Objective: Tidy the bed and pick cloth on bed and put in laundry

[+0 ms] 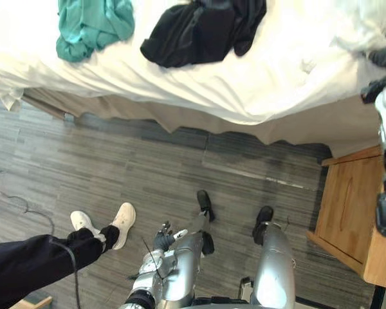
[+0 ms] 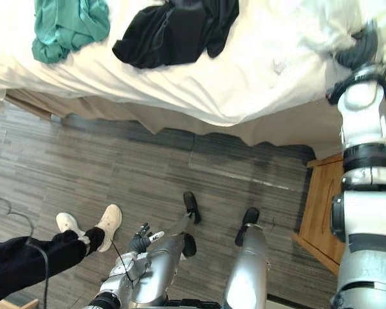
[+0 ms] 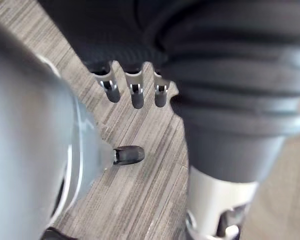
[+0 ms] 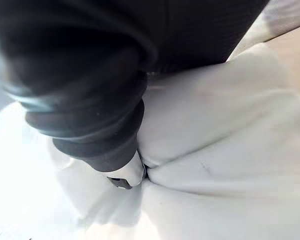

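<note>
Right hand (image 2: 355, 50) pressed into the white sheet (image 1: 276, 71) at the bed (image 1: 180, 119) edge, its hold impossible to tell. Left hand (image 1: 165, 237) hung low, fingers (image 3: 135, 92) loose, empty. Black cloth (image 1: 202, 29) and teal cloth (image 1: 90, 26) lay on the bed, well apart from it. A hard tug on the sheet might've dragged both floorward.

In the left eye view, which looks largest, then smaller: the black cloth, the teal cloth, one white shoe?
1. black cloth
2. teal cloth
3. white shoe, smallest and farther from the camera.
Both cloths are cut off at the top edge.
</note>
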Motion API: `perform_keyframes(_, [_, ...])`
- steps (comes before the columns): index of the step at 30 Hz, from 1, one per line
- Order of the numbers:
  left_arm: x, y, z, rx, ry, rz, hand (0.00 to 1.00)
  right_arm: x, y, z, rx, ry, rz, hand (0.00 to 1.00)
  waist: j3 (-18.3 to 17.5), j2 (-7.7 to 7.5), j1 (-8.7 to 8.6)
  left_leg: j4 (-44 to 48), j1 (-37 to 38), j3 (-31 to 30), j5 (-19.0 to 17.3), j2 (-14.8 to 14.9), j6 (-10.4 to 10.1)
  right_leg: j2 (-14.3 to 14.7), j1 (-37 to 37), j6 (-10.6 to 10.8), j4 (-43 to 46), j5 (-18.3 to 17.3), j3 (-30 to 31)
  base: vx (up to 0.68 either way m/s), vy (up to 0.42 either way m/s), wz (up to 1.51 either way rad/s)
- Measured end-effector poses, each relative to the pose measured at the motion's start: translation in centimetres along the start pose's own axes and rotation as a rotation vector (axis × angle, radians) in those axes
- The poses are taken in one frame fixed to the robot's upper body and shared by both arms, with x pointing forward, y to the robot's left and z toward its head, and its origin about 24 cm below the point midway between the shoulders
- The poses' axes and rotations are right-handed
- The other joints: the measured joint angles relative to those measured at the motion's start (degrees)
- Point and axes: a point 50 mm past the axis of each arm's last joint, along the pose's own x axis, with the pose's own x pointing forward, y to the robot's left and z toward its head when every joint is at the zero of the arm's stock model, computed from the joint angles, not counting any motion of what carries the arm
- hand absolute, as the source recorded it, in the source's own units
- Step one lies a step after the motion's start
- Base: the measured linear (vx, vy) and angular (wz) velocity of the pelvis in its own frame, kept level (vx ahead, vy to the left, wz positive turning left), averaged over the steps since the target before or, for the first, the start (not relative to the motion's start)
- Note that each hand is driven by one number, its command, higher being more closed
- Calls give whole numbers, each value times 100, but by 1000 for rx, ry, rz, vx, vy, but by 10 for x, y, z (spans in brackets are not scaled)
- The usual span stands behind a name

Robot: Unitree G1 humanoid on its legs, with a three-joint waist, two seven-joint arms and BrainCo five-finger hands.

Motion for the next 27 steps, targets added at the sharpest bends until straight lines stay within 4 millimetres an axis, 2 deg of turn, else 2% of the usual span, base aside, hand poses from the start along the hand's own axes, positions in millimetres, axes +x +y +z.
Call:
perform_keyframes(3, [-1,8,-2,47,17,6,0,-29,16,-46,107,133,15,0,-133,-280,-3,4,318,155,-105,25,-105,76,288,24,-206,26,143,65,-94,-28])
perform_keyframes(7, [-6,14,-15,89,66,8,0,-67,20,-94,228,288,-9,0,-503,-429,-24,29,592,210,-184,48,-208,152,591,50,-432,46,224,99,-113,-18])
perform_keyframes(12, [-14,29,-32,82,128,57,0,-95,13,-117,343,353,-77,0,-866,-457,-45,5,935,311,-299,144,-269,328,974,75,-759,88,342,79,-102,-21])
perform_keyframes(15, [-19,38,-40,75,160,90,0,-108,-4,-129,390,389,-166,0,-1014,-477,-114,5,996,314,-314,206,-267,424,1072,56,-915,144,378,69,-92,-16])
perform_keyframes(16, [-22,45,-44,71,175,114,0,-114,-17,-133,413,390,-238,0,-1034,-504,-208,5,1075,317,-328,230,-269,477,1153,48,-1017,184,422,46,-53,-23])
perform_keyframes(20, [-35,64,-63,50,253,179,0,-125,-42,-130,406,349,-352,0,-1265,-579,-376,5,1179,409,-344,278,-274,608,1193,64,-1181,240,597,41,-44,-30])
perform_keyframes(21, [-38,67,-67,46,270,192,0,-128,-46,-130,402,344,-377,100,-1285,-590,-398,4,1266,423,-346,322,-276,662,1302,55,-1267,274,621,26,-66,-29])
perform_keyframes(23, [-39,69,-70,46,283,198,0,-129,-46,-130,402,345,-387,100,-1344,-585,-438,4,1306,422,-366,365,-302,709,1356,45,-1318,291,620,-19,-35,-9])
perform_keyframes(27, [-43,67,-75,36,298,198,0,-124,-38,-124,404,329,-352,100,-1463,-483,-448,1,1279,400,-410,443,-360,811,1372,71,-1410,308,732,-32,-8,-1])
